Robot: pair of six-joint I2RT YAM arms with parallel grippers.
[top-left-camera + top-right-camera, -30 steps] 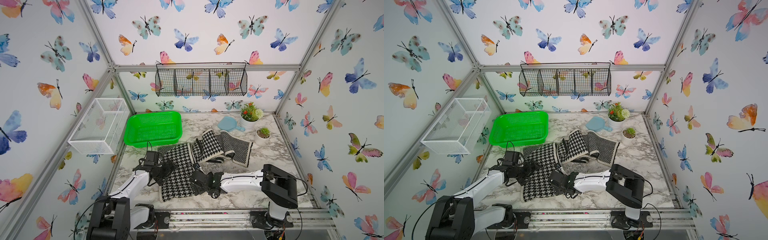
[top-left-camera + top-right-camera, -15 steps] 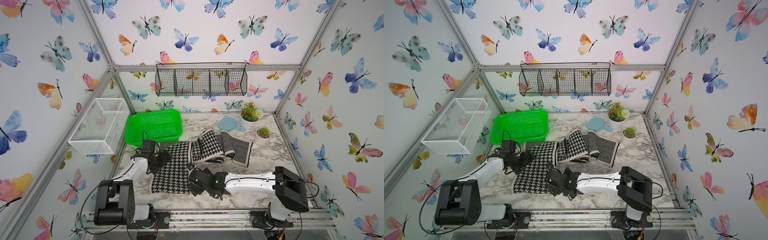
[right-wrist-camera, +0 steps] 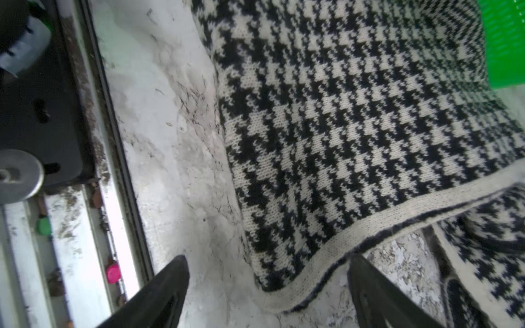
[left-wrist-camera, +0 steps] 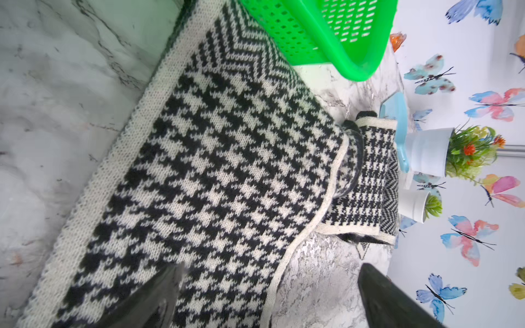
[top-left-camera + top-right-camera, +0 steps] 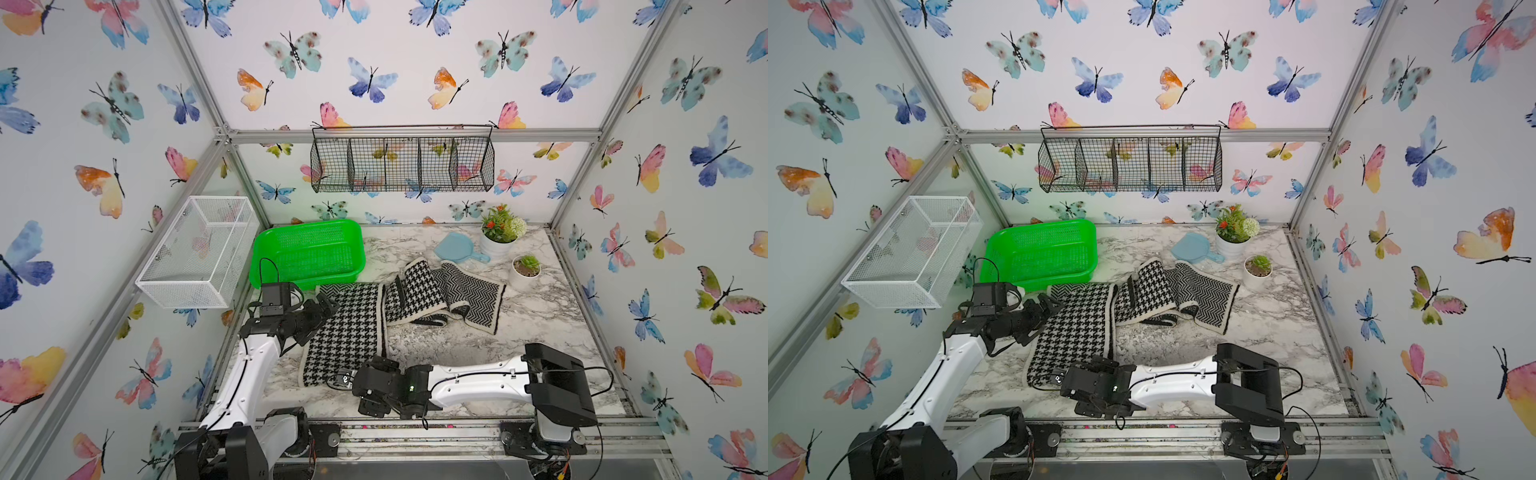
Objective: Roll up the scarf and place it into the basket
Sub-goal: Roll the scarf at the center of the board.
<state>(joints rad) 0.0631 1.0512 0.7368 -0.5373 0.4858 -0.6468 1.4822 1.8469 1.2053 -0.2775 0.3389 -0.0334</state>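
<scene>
Scarf [image 5: 349,332] unrolled beside green basket [image 5: 309,253]

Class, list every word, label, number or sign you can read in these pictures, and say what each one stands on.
No readable text anywhere.
Small white mark on the left arm: too small to read.
White speck on the right arm: too blurred to read.
</scene>
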